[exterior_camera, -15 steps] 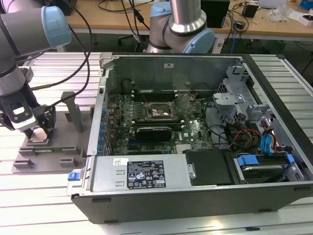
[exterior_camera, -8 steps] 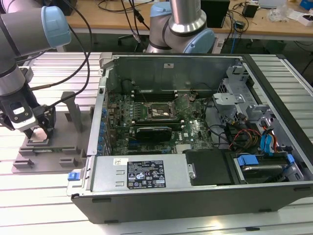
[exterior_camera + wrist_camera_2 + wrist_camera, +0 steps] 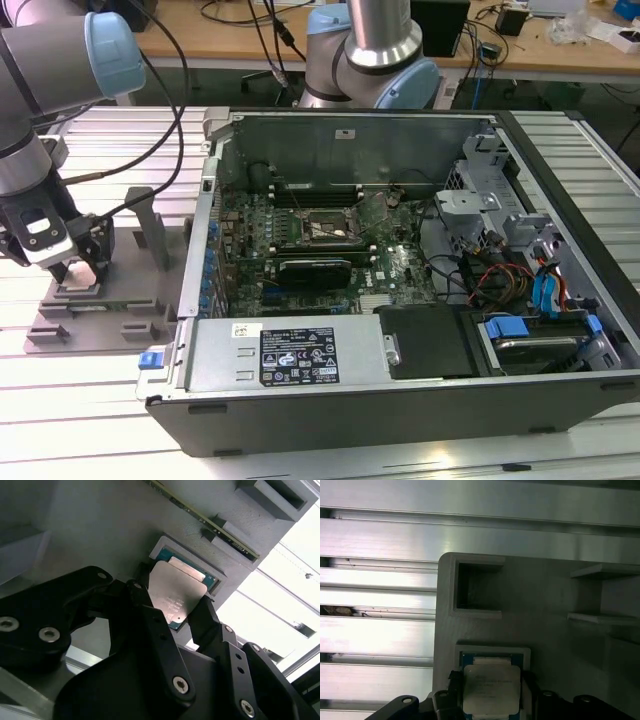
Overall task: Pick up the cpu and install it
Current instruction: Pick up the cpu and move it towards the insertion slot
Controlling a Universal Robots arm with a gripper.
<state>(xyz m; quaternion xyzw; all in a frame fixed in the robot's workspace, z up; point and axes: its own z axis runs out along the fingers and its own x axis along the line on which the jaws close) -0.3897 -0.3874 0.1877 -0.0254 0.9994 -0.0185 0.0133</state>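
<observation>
The cpu point(image 3: 176, 587), a small silvery square chip, sits between the two black fingers point(image 3: 141, 594) of my gripper point(image 3: 173, 605), which press on its opposite edges. It still sits in a shallow grey-edged pocket point(image 3: 492, 656) in the grey plastic tray point(image 3: 100, 312). In the first wrist view the cpu point(image 3: 490, 689) appears between the gripper point(image 3: 491, 696) fingertips. In the exterior view the gripper point(image 3: 76, 272) is low over the tray, at that view's left, outside the computer case. The open black socket point(image 3: 318, 226) lies on the motherboard inside the case.
The open computer case point(image 3: 420, 400) lies on the slatted aluminium table point(image 3: 90, 420), with a tall side wall point(image 3: 198, 250) between tray and motherboard. Upright grey blocks point(image 3: 150, 230) stand on the tray. Cables, a drive cage point(image 3: 490, 210) and a power supply point(image 3: 290, 355) crowd the case.
</observation>
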